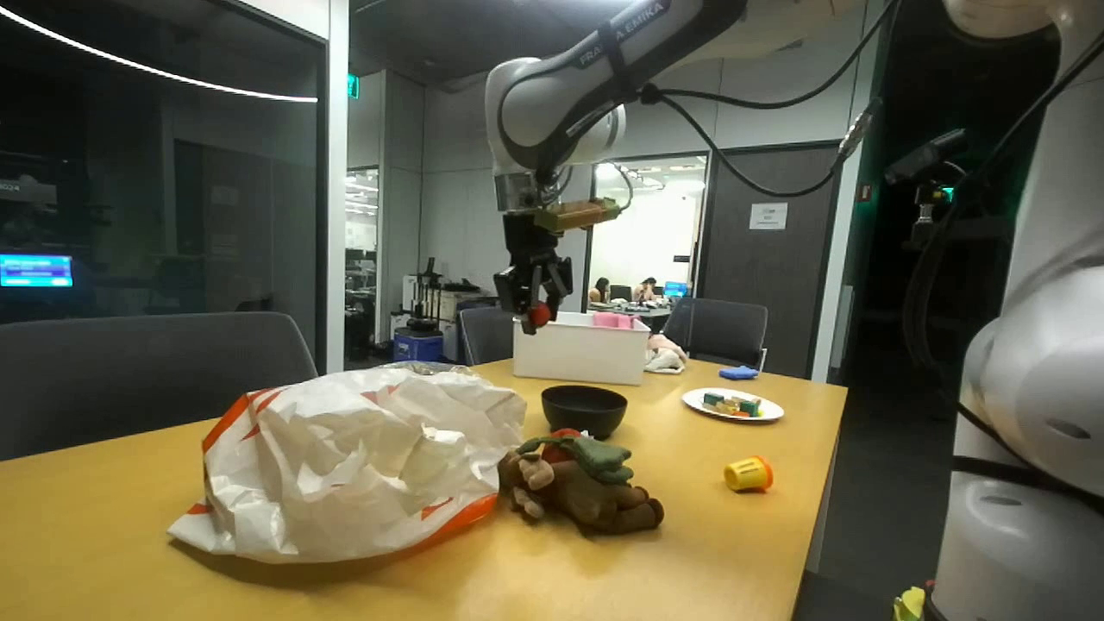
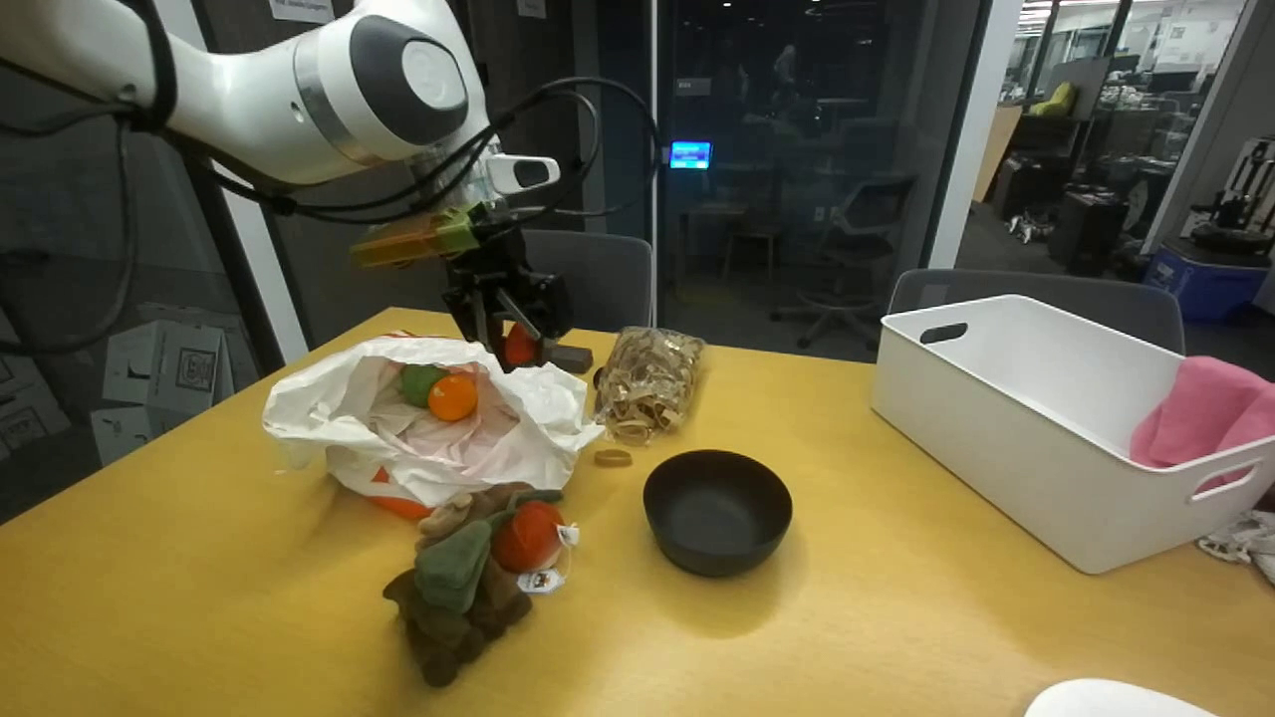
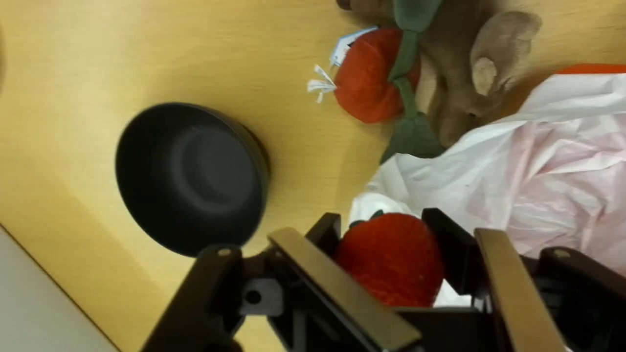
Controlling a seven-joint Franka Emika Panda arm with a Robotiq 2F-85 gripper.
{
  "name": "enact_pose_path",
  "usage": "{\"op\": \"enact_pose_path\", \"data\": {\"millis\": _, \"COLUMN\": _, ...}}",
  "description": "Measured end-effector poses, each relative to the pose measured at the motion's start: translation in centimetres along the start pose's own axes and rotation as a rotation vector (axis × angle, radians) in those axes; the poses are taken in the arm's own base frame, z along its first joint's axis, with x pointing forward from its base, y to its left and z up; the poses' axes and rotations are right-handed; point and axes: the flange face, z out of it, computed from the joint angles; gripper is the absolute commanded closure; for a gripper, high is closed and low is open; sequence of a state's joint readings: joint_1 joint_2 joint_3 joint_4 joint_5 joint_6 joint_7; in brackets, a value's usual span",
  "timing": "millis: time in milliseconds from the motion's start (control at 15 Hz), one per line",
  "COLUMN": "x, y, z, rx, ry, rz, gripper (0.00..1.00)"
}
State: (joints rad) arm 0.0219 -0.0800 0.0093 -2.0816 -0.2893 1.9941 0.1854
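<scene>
Because the end effector (image 3: 384,233) grasps it from two sides, a red round object (image 3: 393,259), with a bit of dark green at its top, hangs in the air above the surface (image 2: 847,637). In the wrist view, the edge of a white bag (image 2: 543,408) shows just behind this object. The bag lies with its mouth open, and inside, a green round piece (image 2: 418,384) and an orange round piece (image 2: 453,396) are side by side. In an exterior view, a brown plush toy (image 2: 488,612) lies just beside the bag, on the near side. To the right there is a black bowl (image 2: 717,508), and farther away, a clear packet (image 2: 652,383) with brown filling. Farther right stands a white box (image 2: 986,453), which contains a pink cloth (image 2: 1205,408). Also in an exterior view, a white plate (image 1: 697,400) on the right carries small coloured blocks (image 1: 731,404), and a yellow cup (image 1: 749,474) lies nearer, on its side.
</scene>
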Motion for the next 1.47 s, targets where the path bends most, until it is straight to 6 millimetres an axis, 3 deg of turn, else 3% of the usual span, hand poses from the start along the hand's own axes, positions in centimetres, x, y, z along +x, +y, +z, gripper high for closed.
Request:
{"op": "enact_pose_path", "data": {"millis": 333, "x": -1.5, "y": 6.3, "z": 4.9, "rx": -0.029, "ry": -0.023, "rz": 0.178, "gripper": 0.75}}
{"op": "enact_pose_path", "data": {"millis": 600, "x": -2.1, "y": 8.7, "z": 9.1, "rx": -0.072, "ry": -0.008, "rz": 0.260, "gripper": 0.75}}
{"op": "enact_pose_path", "data": {"millis": 933, "x": -1.0, "y": 11.3, "z": 12.7, "rx": -0.155, "ry": 0.093, "rz": 0.274, "gripper": 0.75}}
{"op": "enact_pose_path", "data": {"millis": 1000, "x": -0.8, "y": 11.8, "z": 13.3, "rx": -0.159, "ry": 0.116, "rz": 0.278, "gripper": 0.31}}
{"op": "enact_pose_path", "data": {"millis": 1333, "x": 0.2, "y": 12.9, "z": 15.3, "rx": -0.114, "ry": 0.207, "rz": 0.314, "gripper": 0.00}}
{"op": "enact_pose_path", "data": {"millis": 1467, "x": 0.6, "y": 12.8, "z": 15.5, "rx": -0.075, "ry": 0.232, "rz": 0.344, "gripper": 0.00}}
